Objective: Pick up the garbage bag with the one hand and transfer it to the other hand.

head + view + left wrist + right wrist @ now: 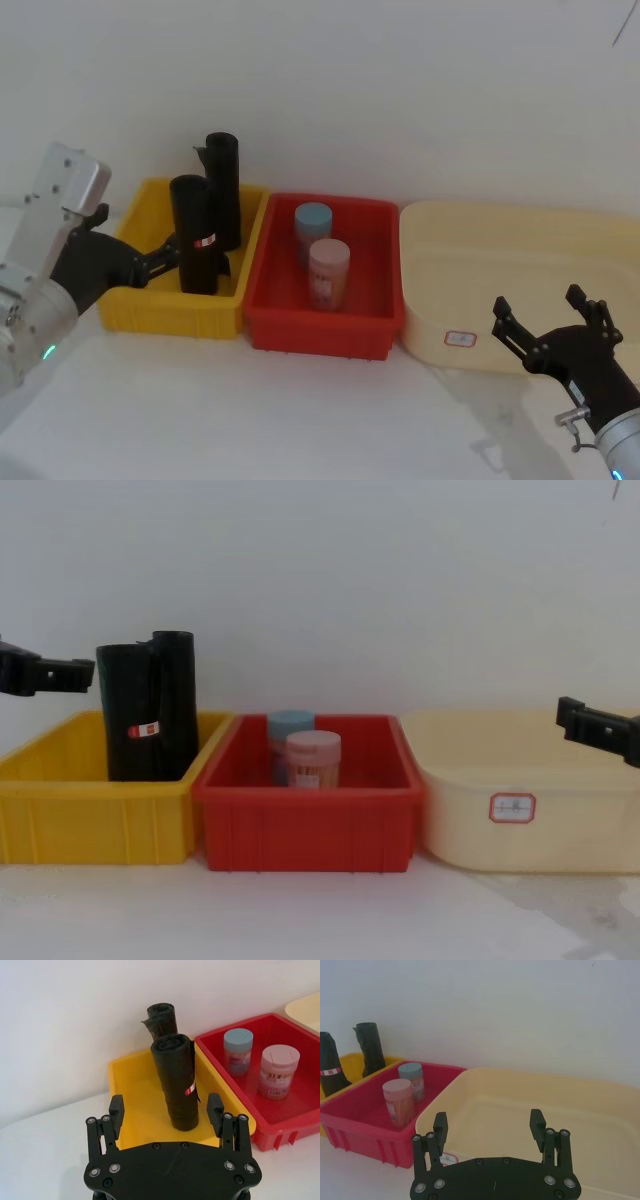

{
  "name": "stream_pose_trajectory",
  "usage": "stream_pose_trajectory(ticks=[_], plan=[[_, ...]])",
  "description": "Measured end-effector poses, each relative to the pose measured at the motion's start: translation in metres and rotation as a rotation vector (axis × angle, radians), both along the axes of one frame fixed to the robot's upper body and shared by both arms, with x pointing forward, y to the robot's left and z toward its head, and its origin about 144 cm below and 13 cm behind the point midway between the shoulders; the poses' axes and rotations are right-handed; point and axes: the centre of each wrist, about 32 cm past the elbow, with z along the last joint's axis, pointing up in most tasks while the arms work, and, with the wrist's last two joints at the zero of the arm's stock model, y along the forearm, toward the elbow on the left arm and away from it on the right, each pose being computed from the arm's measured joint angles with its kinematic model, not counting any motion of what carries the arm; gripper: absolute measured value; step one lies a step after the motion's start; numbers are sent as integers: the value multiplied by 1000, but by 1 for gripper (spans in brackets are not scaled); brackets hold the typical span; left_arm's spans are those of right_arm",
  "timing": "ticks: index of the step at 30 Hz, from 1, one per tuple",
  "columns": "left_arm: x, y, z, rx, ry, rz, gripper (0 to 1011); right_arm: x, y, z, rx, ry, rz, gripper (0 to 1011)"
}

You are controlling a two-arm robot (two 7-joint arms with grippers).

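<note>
Left gripper [165, 1105], spread wide, is facing the bag [177, 1080] to straddle it; right gripper [488, 1120] is idling spread by the tub [600, 1125].

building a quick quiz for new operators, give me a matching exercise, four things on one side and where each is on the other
Things:
1. labelled roll
2. pink jar
3. left claw
4. right claw

Places:
a. standing in the red bin
b. open, at the front edge of the tub
c. standing in the yellow bin
d. open, aimed at the labelled roll

Pairs: 1-c, 2-a, 3-d, 4-b
</note>
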Motion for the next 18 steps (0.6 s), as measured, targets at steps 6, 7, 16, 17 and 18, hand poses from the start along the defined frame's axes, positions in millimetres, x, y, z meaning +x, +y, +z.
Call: stream_pose_trajectory(ticks=[6, 7, 16, 17, 18], plan=[[12, -5, -5, -19, -1, -1, 1001, 0, 0, 0, 0, 0, 0, 1002], [13, -5, -6, -21, 1, 0, 1001, 0, 0, 0, 0, 0, 0, 1002], [26, -15, -14, -50, 39, 20, 1001, 0, 0, 0, 0, 0, 0, 1001], [27, -16, -14, -51, 44, 23, 1001, 0, 0, 0, 0, 0, 0, 1002], [28, -16, -15, -53, 48, 25, 1001, 0, 0, 0, 0, 0, 0, 1001]])
